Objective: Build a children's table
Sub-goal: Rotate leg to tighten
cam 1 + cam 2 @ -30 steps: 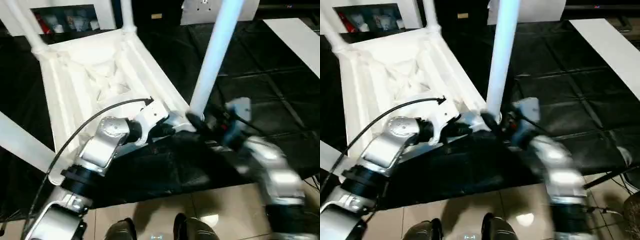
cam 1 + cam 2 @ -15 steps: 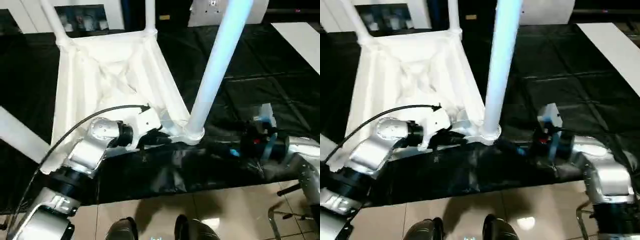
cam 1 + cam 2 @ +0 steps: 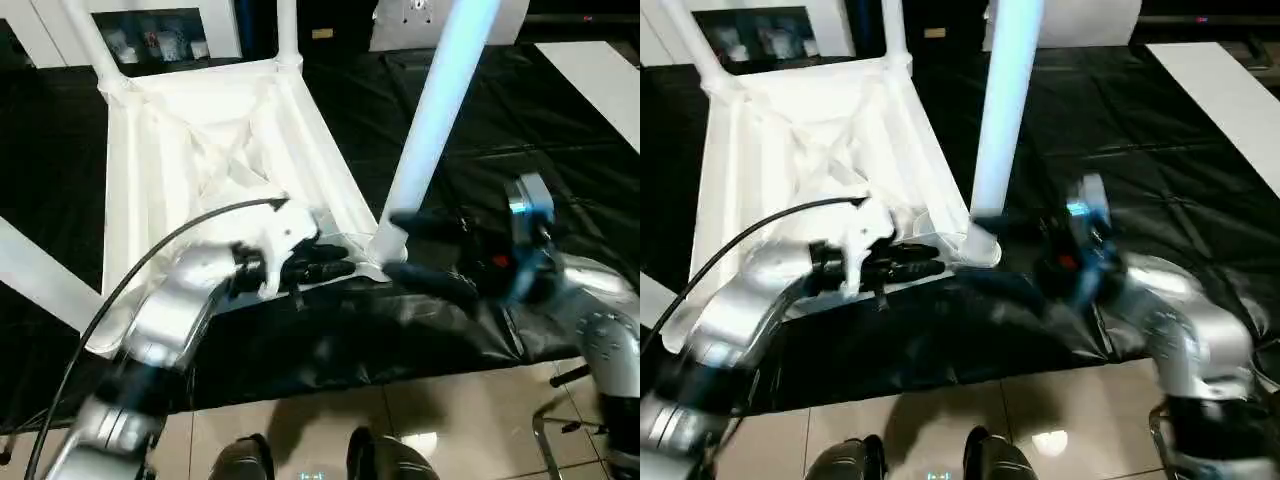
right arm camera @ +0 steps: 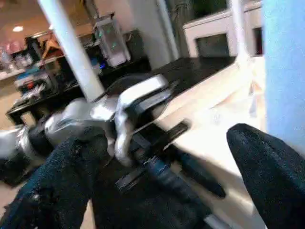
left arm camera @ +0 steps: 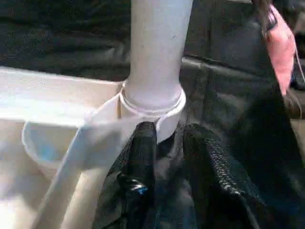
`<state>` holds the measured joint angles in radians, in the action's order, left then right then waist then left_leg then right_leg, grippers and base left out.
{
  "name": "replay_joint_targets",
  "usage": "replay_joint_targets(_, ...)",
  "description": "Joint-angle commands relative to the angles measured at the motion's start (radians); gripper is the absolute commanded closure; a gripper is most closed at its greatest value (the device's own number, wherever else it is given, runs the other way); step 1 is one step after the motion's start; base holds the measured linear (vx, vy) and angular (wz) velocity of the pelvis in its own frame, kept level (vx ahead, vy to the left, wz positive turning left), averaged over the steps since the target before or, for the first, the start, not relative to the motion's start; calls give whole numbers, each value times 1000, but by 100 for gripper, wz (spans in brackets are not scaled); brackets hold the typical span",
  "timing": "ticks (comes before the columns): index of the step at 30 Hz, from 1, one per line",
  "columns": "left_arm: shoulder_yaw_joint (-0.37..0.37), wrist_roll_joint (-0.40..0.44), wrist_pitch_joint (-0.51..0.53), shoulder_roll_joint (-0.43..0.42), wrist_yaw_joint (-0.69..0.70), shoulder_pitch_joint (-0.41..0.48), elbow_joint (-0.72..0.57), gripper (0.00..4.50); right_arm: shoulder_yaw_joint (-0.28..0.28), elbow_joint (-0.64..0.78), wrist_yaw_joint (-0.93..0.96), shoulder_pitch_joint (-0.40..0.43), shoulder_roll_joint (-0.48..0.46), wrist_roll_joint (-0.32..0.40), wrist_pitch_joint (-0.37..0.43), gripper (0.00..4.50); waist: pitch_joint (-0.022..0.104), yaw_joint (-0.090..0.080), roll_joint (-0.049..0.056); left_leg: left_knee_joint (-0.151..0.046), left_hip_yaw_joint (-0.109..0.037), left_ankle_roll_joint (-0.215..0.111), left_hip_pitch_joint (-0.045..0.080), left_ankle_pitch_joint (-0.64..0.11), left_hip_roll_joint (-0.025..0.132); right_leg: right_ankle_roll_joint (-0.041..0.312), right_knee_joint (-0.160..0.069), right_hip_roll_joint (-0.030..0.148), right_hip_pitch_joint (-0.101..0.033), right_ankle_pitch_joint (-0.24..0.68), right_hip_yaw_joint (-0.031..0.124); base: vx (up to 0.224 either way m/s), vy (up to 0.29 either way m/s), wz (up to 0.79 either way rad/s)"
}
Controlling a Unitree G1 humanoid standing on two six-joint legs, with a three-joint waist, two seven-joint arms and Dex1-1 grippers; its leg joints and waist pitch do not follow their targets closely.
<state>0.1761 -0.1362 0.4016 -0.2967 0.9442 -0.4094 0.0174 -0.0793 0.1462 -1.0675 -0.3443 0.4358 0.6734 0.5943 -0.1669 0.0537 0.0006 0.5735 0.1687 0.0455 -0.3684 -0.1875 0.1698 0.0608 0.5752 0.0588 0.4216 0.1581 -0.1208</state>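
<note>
One second on: swinging right claw [image 3: 393, 243] back, spread wide, around leg [image 3: 432, 125] base; easing left claw [image 5: 169, 143] slightly apart at table socket [image 5: 164, 109]; likely reseating leg.

A black sheet [image 3: 560, 170], creased and glossy, covers the desk, and its near edge [image 3: 340, 375] hangs in folds above a beige tiled floor [image 3: 450, 430]. Two dark rounded shapes [image 3: 310, 458] at the bottom edge stand on those tiles; they may be shoes, though they are cut off. A white cabinet with glass doors [image 3: 150, 35] stands beyond the sheet, with small items blurred behind the glass. A flat white panel [image 3: 600, 80] lies at the far right.
</note>
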Motion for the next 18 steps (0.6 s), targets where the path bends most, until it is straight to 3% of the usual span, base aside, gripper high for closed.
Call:
replay_joint_targets(1,-34,-40,56,18,-68,93,-139,300,-3,28,60,-3,-32,-2,-22,0,81,1,-3,-50,-24,-147,0,-41,63,153,-68,97,-73,271,70,0,0,0)
replay_joint_targets(5,-37,-60,78,31,-122,229,-277,272,3,17,116,-7,-67,-37,-47,0,70,-3,-4,-55,-22,-135,-1,-86,61,136,-83,95,-68,338,70,0,0,0)
replay_joint_targets(7,-37,-70,81,36,-144,311,-346,252,2,-3,162,-14,-85,-69,-72,0,58,-7,-9,-62,-20,-106,5,-152,56,92,-102,95,-61,465,69,0,0,0)
replay_joint_targets(10,-48,-70,90,21,-165,412,-422,224,-12,-40,244,-28,-107,-125,-127,0,52,-14,-13,-65,-23,-81,6,-185,53,45,-112,96,-56,549,69,0,0,0)
replay_joint_targets(13,-69,-78,108,-28,-155,510,-491,208,-44,-114,345,-61,-116,-194,-196,0,54,-20,-17,-67,-25,-78,10,-185,53,35,-108,93,-54,536,71,0,0,0)
replay_joint_targets(16,-87,-95,119,-51,-151,556,-528,173,-66,-158,403,-82,-119,-226,-229,0,52,-22,-13,-67,-23,-74,16,-185,57,50,-107,93,-48,514,73,0,0,0)
replay_joint_targets(17,-100,-106,121,-65,-145,584,-547,173,-77,-180,429,-93,-119,-240,-245,0,52,-20,-10,-68,-22,-73,16,-181,58,58,-103,92,-48,492,75,0,0,0)
replay_joint_targets(18,-123,-120,121,-87,-131,629,-571,158,-90,-211,468,-107,-117,-261,-264,0,56,-21,-13,-69,-24,-80,8,-146,61,82,-88,91,-55,415,76,0,0,0)
